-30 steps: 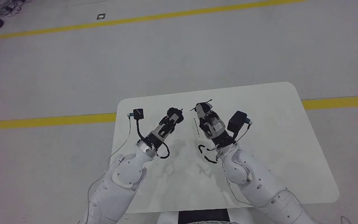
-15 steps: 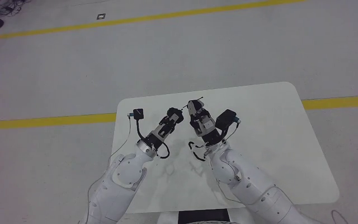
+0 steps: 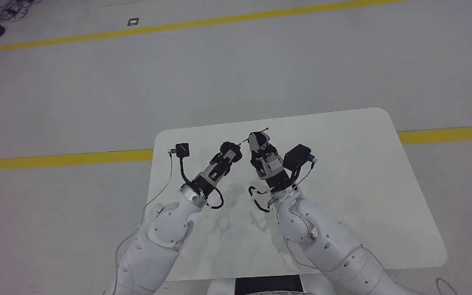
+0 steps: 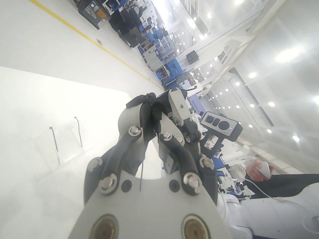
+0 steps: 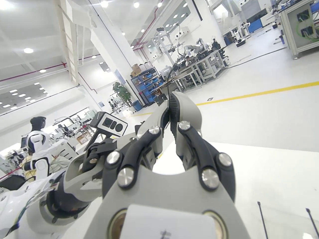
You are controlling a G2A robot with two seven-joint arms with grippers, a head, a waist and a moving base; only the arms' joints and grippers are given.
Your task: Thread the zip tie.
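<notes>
1. Step in hand, as I judge it: lining up the two ends for threading. Both grippers are raised above the counter (image 3: 369,147), tips close together but apart.
2. The right gripper (image 5: 170,101) is pressed together on the zip tie (image 5: 169,83), and a short free end sticks out past its tips.
3. The left gripper (image 4: 149,103) is also pinched shut. A thin black strand runs from its tips back between the fingers toward the wrist. I cannot tell whether this is the other end of the same tie.
4. Direction: in the top view the free end at the right gripper points mostly to the robot's right and a little away from it, curving slightly. At the left gripper the long axis lies along the fingers, which aim away from the robot and toward the right gripper.
5. The head is too small to pick out at either tip.
6. The next move likely calls for turning one wrist so the free end faces the head's slot. After that comes a short, straight push with both grips firm.
7. Spare ties (image 4: 54,145) lie flat on the counter below.
</notes>
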